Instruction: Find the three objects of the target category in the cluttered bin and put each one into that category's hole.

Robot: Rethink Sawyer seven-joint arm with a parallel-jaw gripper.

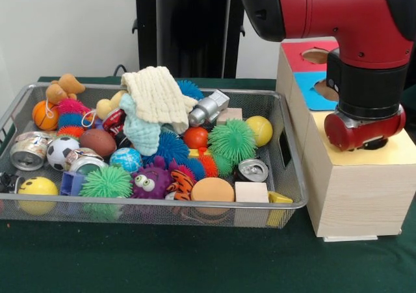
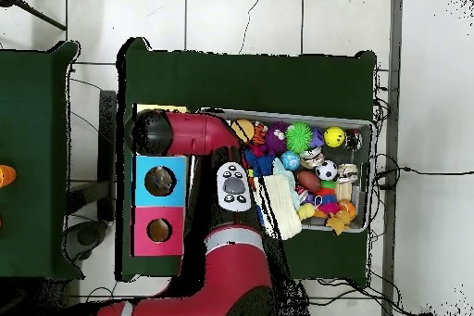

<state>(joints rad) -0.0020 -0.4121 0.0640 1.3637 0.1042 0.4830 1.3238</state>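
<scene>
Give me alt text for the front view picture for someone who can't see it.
A red and black robot arm hangs over the yellow top of a wooden sorting box, right of a wire mesh bin. The bin is heaped with balls, spiky toys, crushed cans, wooden blocks and a cream cloth, all on a green table.

Green table (image 1: 162, 260) bears wire bin (image 1: 286, 150), wooden box (image 1: 354, 189)

Legible text: none could be read in either view.
Cans (image 1: 28, 150): printing on the walls was present but too small to read.
Yellow ball (image 1: 37, 186): carried a drawn smiley face, no lettering.
Wooden box (image 1: 354, 176): bore colour panels only, no labels.
</scene>
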